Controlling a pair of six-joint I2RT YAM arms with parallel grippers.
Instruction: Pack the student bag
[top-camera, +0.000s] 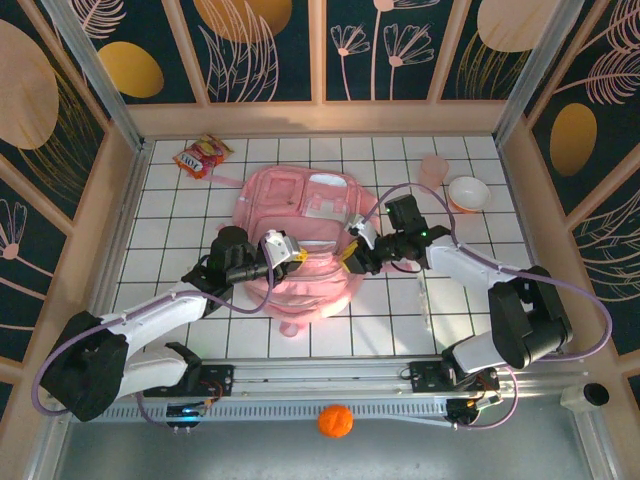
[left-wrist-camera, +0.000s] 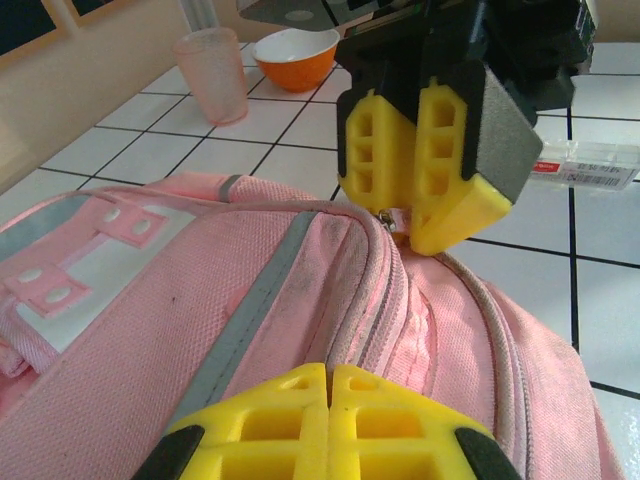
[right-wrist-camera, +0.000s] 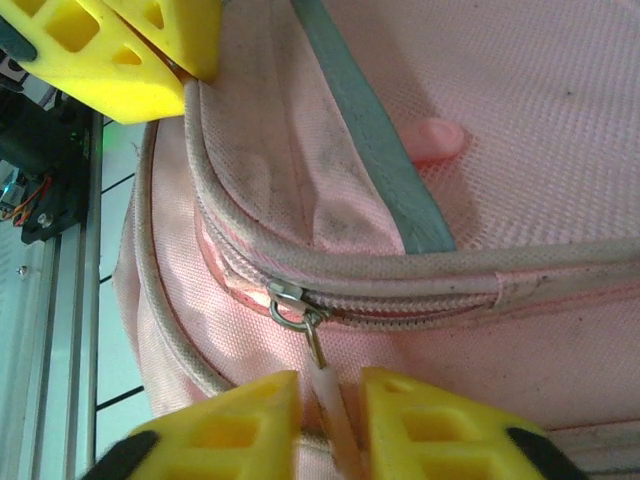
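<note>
White-tiled counter (top-camera: 180, 215) carries the student bag (top-camera: 290, 200) at centre frame, soft and likely to slump: your left fingers (left-wrist-camera: 270, 420) are pinched shut on its seam, and your right fingers (right-wrist-camera: 230, 425), slightly parted around the zip pull (right-wrist-camera: 328, 395), should take that thin tab.

Tiled worktop boxed in by patterned walls, bright even light.
White sq. tiles w/ dark grout cover the worktop (top-camera: 180, 225); some glare on tiles in left wrist view. Back wall (top-camera: 270, 50), left wall (top-camera: 40, 150) & right wall (top-camera: 590, 150): dark navy panels w/ peach + gold leaf/flower print, set in a pale wood-tone frame (top-camera: 320, 118). Silver metal left post (top-camera: 95, 60) & right post (top-camera: 545, 60) stand at the back corners. Metal rail (top-camera: 330, 375) runs along near edge, grey surface (top-camera: 400, 445) below it. Shadows soft.
</note>
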